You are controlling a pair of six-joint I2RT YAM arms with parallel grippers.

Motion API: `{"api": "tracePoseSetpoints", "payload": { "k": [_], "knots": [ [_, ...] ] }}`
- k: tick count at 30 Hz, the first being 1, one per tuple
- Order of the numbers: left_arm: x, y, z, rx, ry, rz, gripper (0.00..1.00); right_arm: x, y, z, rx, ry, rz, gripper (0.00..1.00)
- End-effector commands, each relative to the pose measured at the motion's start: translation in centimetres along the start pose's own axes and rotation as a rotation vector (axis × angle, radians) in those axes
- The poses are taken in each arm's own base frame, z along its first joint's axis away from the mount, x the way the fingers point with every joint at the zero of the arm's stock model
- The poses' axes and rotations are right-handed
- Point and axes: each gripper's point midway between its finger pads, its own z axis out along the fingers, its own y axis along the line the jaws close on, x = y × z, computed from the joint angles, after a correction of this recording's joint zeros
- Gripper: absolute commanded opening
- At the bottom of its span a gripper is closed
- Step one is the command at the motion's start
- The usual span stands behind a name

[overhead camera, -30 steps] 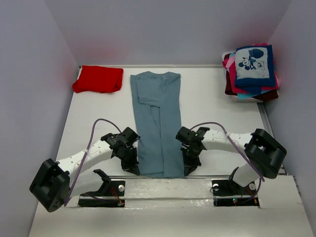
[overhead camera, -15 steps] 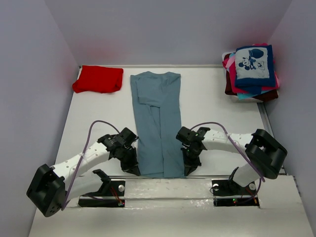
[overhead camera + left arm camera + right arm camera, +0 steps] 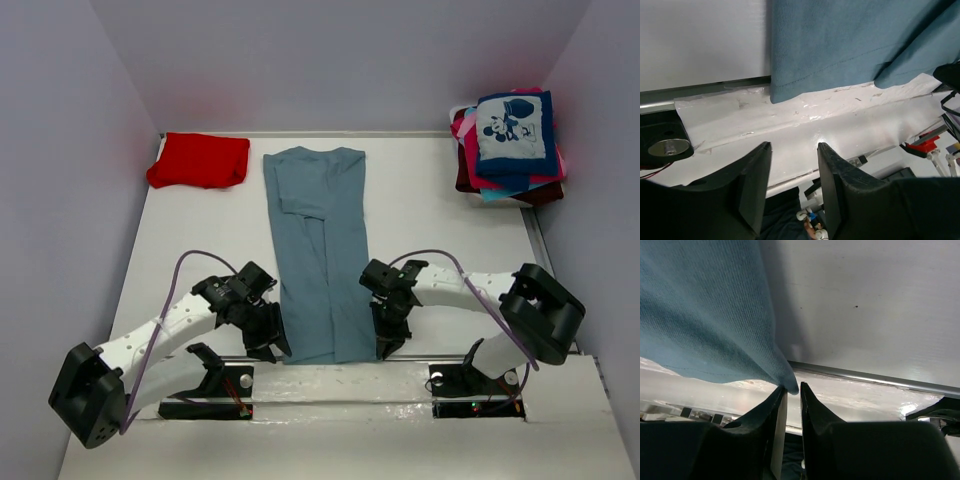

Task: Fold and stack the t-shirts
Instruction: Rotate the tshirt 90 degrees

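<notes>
A dusty grey-blue t-shirt [image 3: 320, 250], folded into a long strip, lies flat down the table's middle, its hem at the near edge. My left gripper [image 3: 272, 345] sits at the hem's left corner. In the left wrist view it [image 3: 795, 146] is open and empty, and the shirt [image 3: 840, 40] lies beyond the fingertips. My right gripper [image 3: 388, 345] is at the right corner. Its jaws [image 3: 793, 387] stand a narrow gap apart, with the shirt's corner [image 3: 787, 382] resting at the tips. A folded red t-shirt [image 3: 198, 160] lies at the far left.
A stack of folded t-shirts [image 3: 510, 170] stands at the far right corner, topped by a navy one with a cartoon-mouse print [image 3: 515, 128]. A taped white strip [image 3: 805, 125] runs along the table's near edge, between the arm bases.
My left gripper has opened and let go of the shirt's near left corner. The right jaws have parted slightly. Both arms drew a little toward the near edge.
</notes>
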Motion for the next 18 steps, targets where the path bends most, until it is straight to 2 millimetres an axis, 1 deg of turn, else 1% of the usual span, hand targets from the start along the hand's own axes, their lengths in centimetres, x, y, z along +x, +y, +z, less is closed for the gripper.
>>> {"api": "tracePoseSetpoints", "payload": {
  "k": [1, 5, 8, 9, 12, 13, 14, 15, 16, 17, 18],
  "knots": [
    [0.8, 0.1, -0.5, -0.005, 0.023, -0.011, 0.55, 0.3, -0.4, -0.7, 0.016, -0.024, -0.003, 0.32],
    [0.2, -0.5, -0.9, -0.004, -0.001, 0.004, 0.55, 0.1, -0.1, -1.5, 0.006, -0.054, -0.005, 0.45],
    [-0.5, -1.0, -1.0, -0.017, -0.015, 0.026, 0.55, -0.4, 0.3, -2.6, 0.014, -0.090, -0.010, 0.47],
    [-1.0, -1.6, -1.3, -0.013, -0.027, 0.038, 0.55, -0.7, 0.8, -3.4, 0.012, -0.105, -0.013, 0.47],
    [-2.3, -2.6, -1.7, -0.027, -0.066, 0.081, 0.55, -1.7, 1.5, -4.4, 0.025, -0.147, -0.027, 0.50],
    [-3.1, -3.6, -2.0, -0.034, -0.077, 0.092, 0.55, -2.0, 1.7, -4.6, 0.028, -0.156, -0.032, 0.50],
    [-3.7, -3.9, -2.2, -0.046, -0.099, 0.119, 0.55, -2.7, 2.6, -5.3, 0.022, -0.185, -0.037, 0.50],
    [-4.3, -4.4, -2.4, -0.050, -0.110, 0.136, 0.55, -3.2, 2.9, -5.6, 0.023, -0.205, -0.037, 0.50],
    [-5.1, -5.6, -2.7, -0.054, -0.123, 0.152, 0.55, -3.8, 3.4, -6.0, 0.020, -0.230, -0.042, 0.52],
    [-5.9, -5.9, -2.8, -0.062, -0.140, 0.156, 0.55, -4.8, 3.5, -6.5, 0.026, -0.262, -0.029, 0.52],
    [-6.7, -6.4, -2.9, -0.064, -0.164, 0.181, 0.55, -5.8, 4.4, -7.4, 0.002, -0.292, -0.028, 0.52]
  ]
}}
